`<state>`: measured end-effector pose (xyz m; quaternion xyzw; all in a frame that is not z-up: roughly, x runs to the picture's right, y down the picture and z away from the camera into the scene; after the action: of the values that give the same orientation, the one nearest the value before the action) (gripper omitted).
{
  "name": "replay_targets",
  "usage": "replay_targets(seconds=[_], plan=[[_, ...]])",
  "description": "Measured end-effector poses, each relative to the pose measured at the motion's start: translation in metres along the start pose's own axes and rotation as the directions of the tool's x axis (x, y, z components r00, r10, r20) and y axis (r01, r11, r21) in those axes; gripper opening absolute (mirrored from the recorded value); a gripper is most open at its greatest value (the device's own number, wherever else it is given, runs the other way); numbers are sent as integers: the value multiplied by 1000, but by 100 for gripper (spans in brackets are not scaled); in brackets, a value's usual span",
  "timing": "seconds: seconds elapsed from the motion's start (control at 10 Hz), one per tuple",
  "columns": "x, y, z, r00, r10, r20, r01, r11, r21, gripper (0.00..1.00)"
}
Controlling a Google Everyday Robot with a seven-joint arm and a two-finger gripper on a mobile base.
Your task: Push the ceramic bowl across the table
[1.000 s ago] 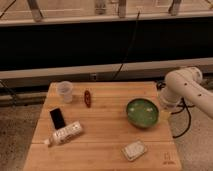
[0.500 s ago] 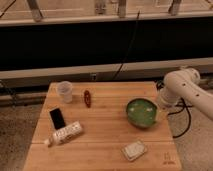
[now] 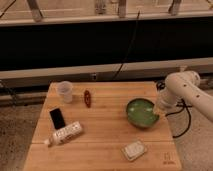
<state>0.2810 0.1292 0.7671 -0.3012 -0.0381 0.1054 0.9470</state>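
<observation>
The table (image 3: 107,127) carries the ceramic bowl (image 3: 140,113) near its right edge, upright, mouth facing up; being round, it has no long axis (so no heading to speak of); the gripper (image 3: 159,111) sits above the bowl's right rim, not touching, though whether it is apart or together cannot be told. The likely risks: an off-centre or high contact could make the glossy bowl slip sideways or tip; a long leftward push could strike the small reddish object (image 3: 87,98).

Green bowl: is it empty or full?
Empty: the ceramic bowl shows only its pale green inside. The tool is above its rim.
</observation>
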Motion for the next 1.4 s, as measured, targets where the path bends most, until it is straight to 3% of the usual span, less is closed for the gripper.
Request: replay_targets(seconds=[0.1, 0.5, 1.1, 1.4], plan=[[0, -1, 2, 1000, 7, 12, -7, 1000, -4, 1], [15, -6, 19, 998, 45, 43, -43, 998, -39, 0], [-12, -15, 41, 997, 3, 81, 3, 996, -84, 0], [-7, -18, 53, 995, 9, 96, 2, 993, -115, 0]])
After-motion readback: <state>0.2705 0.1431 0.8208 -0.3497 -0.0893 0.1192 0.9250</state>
